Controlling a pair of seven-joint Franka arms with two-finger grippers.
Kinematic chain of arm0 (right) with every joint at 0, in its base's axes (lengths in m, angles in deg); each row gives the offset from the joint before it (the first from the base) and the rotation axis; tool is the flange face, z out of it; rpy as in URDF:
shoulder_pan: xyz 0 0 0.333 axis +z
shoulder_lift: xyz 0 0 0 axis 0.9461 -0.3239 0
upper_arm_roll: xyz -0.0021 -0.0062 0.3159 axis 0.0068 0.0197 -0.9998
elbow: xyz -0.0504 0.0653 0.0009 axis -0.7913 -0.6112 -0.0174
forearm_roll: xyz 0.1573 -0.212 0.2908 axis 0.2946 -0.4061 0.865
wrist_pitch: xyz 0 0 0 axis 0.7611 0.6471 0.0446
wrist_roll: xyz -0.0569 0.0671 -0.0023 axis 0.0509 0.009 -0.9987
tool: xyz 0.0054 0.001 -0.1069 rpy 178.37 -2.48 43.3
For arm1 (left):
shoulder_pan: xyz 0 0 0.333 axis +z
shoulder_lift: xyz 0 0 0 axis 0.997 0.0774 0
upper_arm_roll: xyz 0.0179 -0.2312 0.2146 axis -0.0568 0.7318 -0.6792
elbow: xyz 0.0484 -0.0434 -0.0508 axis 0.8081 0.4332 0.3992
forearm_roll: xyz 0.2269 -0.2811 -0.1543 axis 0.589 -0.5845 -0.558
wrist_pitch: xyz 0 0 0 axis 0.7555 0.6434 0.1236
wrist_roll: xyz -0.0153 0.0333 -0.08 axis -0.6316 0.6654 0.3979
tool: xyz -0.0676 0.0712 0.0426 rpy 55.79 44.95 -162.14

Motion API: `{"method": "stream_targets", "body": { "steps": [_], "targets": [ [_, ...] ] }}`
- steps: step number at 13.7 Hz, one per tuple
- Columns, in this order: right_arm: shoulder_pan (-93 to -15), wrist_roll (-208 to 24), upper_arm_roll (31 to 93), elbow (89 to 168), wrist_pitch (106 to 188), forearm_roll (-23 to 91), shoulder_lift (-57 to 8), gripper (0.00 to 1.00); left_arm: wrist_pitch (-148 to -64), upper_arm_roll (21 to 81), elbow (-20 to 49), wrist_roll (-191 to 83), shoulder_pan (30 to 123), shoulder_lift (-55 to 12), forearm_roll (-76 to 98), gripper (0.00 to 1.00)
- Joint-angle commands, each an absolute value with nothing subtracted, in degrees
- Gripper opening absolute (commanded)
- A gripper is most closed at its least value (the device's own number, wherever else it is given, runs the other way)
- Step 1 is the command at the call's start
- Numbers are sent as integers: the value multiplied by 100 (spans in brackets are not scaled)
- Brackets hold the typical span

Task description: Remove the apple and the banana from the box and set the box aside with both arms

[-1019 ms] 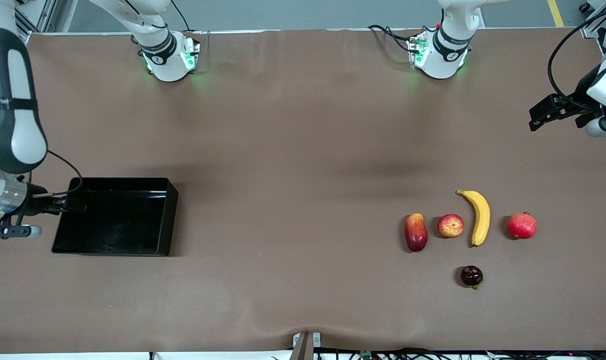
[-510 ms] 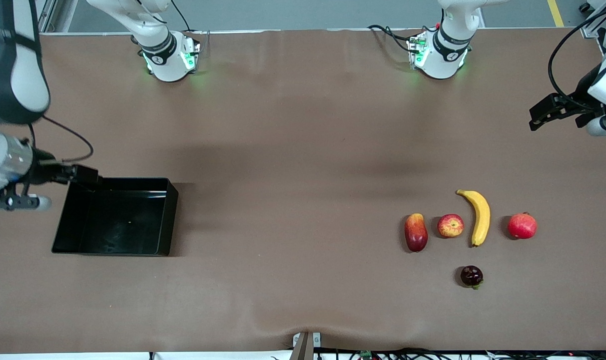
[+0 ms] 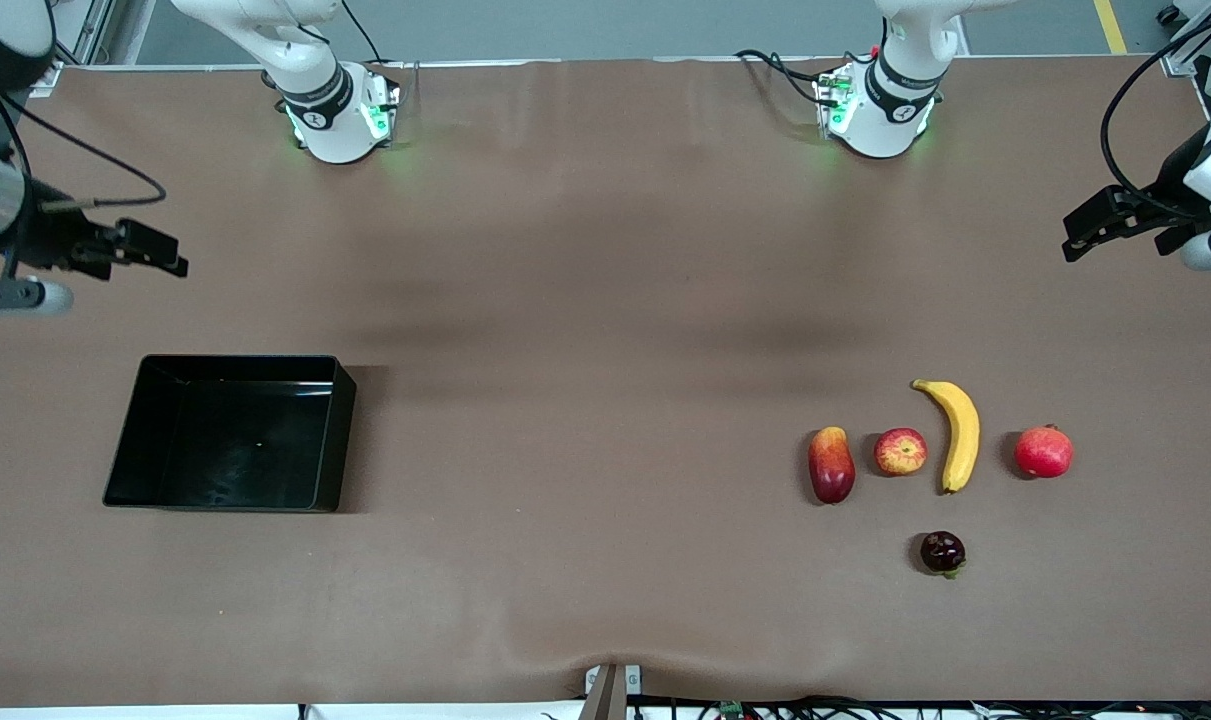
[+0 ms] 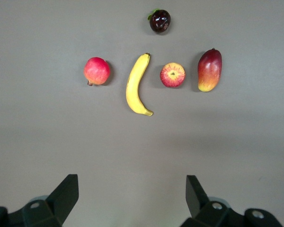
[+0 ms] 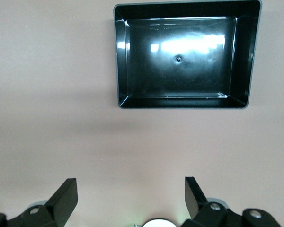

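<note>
Box [image 3: 230, 435] sits empty on table [image 3: 585, 350]; banana [image 3: 955, 430] beside apple [image 3: 901, 451]; right pincer [image 3: 150, 250] and left pincer [image 3: 1095, 222] both spread, aloft over table ends.

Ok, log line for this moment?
left pincer: open, waiting | right pincer: open | glossy black plastic tray: empty | curved yellow banana, streaked apple: on table
</note>
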State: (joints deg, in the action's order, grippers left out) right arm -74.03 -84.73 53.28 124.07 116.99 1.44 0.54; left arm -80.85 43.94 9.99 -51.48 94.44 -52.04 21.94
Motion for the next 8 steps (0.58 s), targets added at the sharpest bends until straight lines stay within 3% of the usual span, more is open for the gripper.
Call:
{"method": "stream_targets", "body": {
  "steps": [1,8],
  "targets": [
    [-7146,-7839,5351,12087,11301,67,241,100,-8022,4411,920,-5054,9462,-5241,2054,100],
    [-7075,-8418,5464,11988,11386,-302,206,100,-8004,4464,920,-5125,9418,-5188,1958,100]
  ]
}}
